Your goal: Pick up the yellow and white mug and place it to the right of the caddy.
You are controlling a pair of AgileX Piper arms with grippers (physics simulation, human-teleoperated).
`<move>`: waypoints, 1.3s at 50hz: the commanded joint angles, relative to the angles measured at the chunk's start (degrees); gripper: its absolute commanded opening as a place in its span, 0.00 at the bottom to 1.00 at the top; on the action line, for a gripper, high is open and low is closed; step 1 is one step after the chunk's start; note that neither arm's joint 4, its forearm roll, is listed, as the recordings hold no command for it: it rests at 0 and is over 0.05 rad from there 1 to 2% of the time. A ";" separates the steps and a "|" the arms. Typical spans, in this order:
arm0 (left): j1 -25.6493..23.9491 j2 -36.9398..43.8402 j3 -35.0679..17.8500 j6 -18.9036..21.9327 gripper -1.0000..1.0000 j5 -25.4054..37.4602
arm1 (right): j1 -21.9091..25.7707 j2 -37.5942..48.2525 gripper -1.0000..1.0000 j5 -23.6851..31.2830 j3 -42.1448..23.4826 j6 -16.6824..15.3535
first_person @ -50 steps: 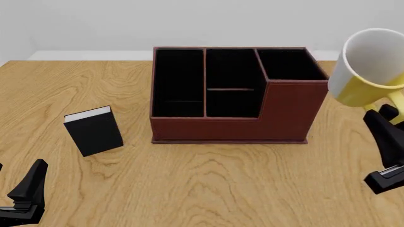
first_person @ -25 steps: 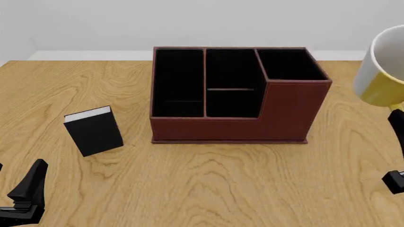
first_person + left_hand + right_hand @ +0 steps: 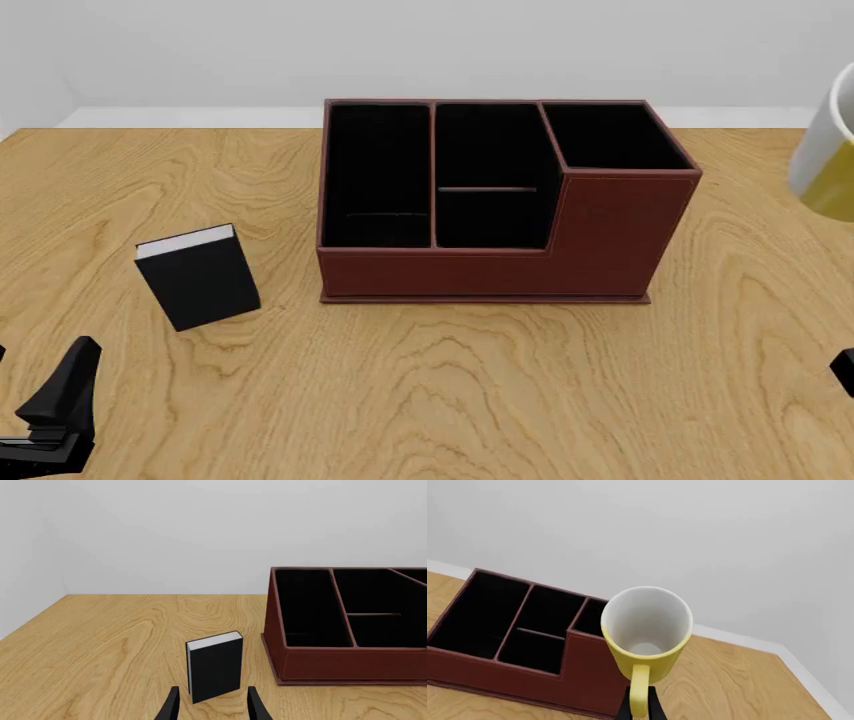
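The yellow and white mug (image 3: 647, 630) hangs in the air with its white inside facing the right wrist camera. My right gripper (image 3: 639, 707) is shut on its yellow loop handle (image 3: 639, 690). In the front view only a slice of the mug (image 3: 835, 160) shows at the right edge, raised and to the right of the reddish-brown caddy (image 3: 481, 272). From the right wrist the caddy (image 3: 587, 680) lies to the left of and behind the mug. My left gripper (image 3: 212, 709) is open and holds nothing, low at the near left of the table (image 3: 40, 400).
A small black book (image 3: 198, 275) with white pages stands upright left of the caddy, just ahead of the left gripper's fingers (image 3: 253, 707). The wooden table (image 3: 467, 400) ends at a white wall behind the caddy.
My right gripper has carried the mug further right, so both are now almost out of the front view. The left arm, book and caddy have not moved.
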 commanded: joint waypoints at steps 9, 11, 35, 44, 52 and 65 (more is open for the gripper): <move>0.00 0.00 0.00 0.00 1.00 0.00 | -3.75 2.71 0.00 -4.32 2.52 2.82; 0.00 0.00 0.00 0.00 1.00 0.00 | -3.98 3.51 0.00 -5.29 3.19 3.01; 0.00 0.00 0.00 0.00 1.00 0.00 | -8.04 11.07 0.00 -14.97 8.51 5.89; 0.00 0.00 0.00 0.00 1.00 0.00 | -8.85 13.05 0.00 -17.38 9.33 6.64; 0.00 0.00 0.00 0.00 1.00 0.00 | -9.39 15.06 0.00 -20.17 10.55 7.20; 0.00 0.00 0.00 0.00 1.00 0.00 | -10.41 19.55 0.00 -25.49 12.12 7.76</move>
